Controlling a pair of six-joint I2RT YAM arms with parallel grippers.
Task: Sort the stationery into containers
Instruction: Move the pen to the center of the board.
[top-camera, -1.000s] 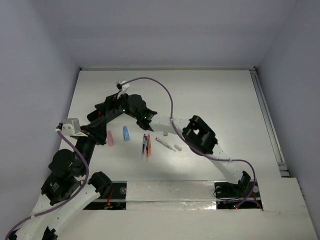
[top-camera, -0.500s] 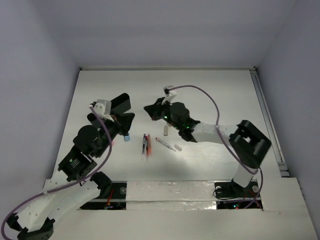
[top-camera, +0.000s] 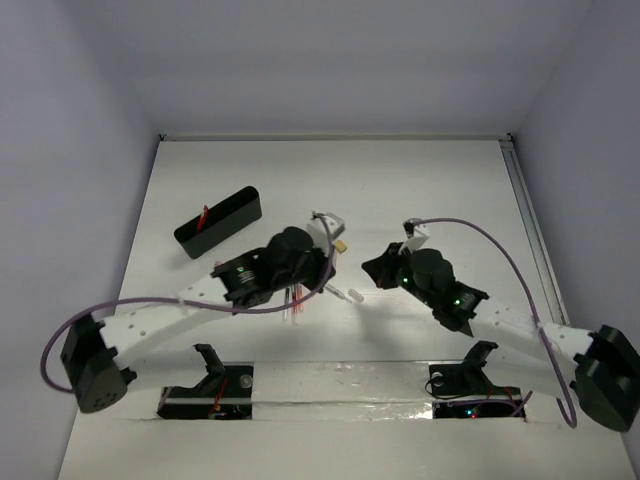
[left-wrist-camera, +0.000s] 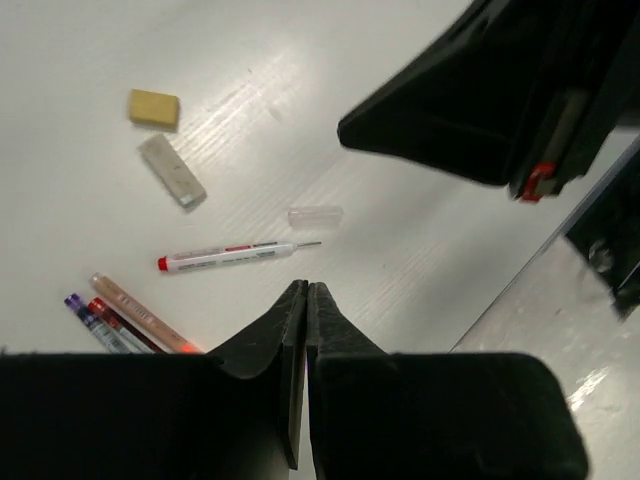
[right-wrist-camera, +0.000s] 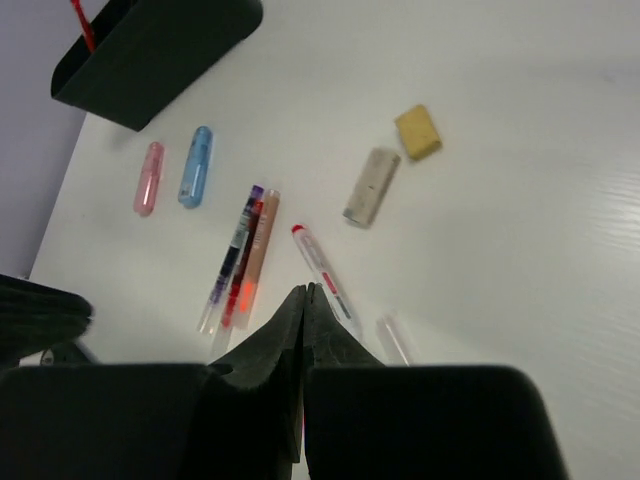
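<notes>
Black box (right-wrist-camera: 150, 50), pink capsule (right-wrist-camera: 148, 178), blue capsule (right-wrist-camera: 196, 166), mustard block (right-wrist-camera: 417, 132), pale grey block (right-wrist-camera: 371, 186) — and a white table (right-wrist-camera: 520, 80).

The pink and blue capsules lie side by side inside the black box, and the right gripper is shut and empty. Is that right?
Not quite. The pink capsule and blue capsule lie side by side on the table, outside the black box, as the right wrist view shows. The right gripper is indeed shut and empty.
</notes>
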